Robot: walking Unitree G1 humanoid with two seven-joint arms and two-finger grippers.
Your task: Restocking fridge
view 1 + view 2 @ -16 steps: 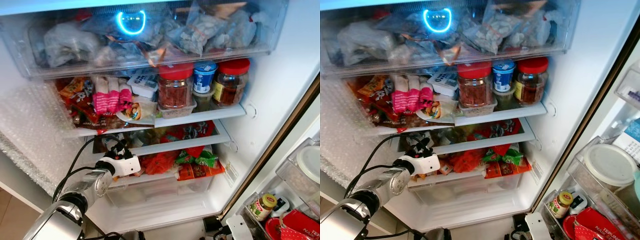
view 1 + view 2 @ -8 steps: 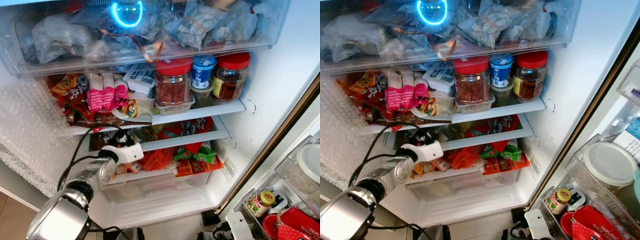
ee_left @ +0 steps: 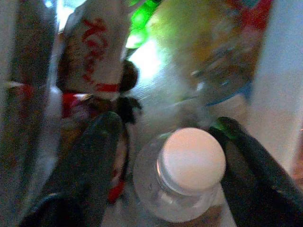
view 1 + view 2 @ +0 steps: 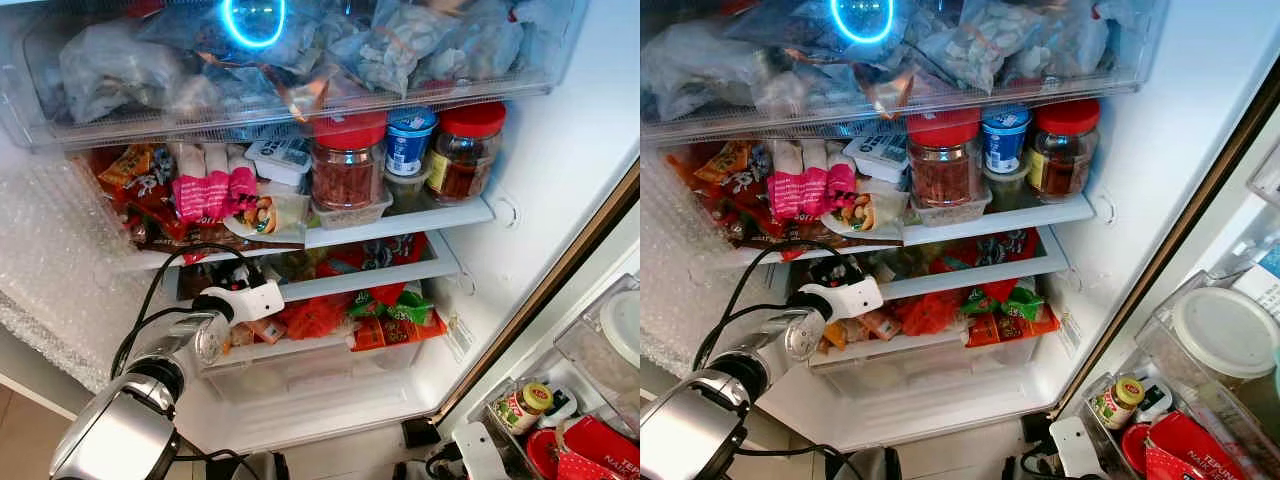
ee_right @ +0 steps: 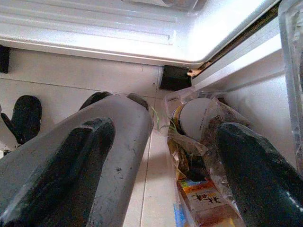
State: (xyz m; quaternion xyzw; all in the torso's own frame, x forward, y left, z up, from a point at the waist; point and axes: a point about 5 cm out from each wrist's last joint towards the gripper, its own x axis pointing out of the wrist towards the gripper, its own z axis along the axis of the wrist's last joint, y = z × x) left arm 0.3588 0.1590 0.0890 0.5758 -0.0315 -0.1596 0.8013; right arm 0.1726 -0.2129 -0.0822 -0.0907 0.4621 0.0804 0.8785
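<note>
A clear bottle with a white cap [image 3: 191, 158] stands between the two black fingers [image 3: 97, 161] of my left gripper [image 3: 168, 137], which is still open around it. My left arm's white wrist [image 4: 240, 300] reaches into the left end of the fridge's lower shelf [image 4: 330, 285], among red and green snack packets [image 4: 385, 315]. In the left wrist view a white and red packet [image 3: 97, 52] and a blurred yellowish container [image 3: 208, 42] lie just beyond the bottle. My right gripper [image 5: 165, 156] hangs low by the fridge door, open and holding nothing.
Red-lidded jars [image 4: 345, 165] and a blue tub [image 4: 408, 148] fill the shelf above. A clear drawer of bags [image 4: 300, 60] tops the compartment. Door bins at the right hold a small jar [image 4: 525, 405] and red packs [image 4: 590, 450]. Bubble wrap [image 4: 55, 260] lines the left wall.
The camera has shifted a little. My left wrist has gone further into the fridge.
</note>
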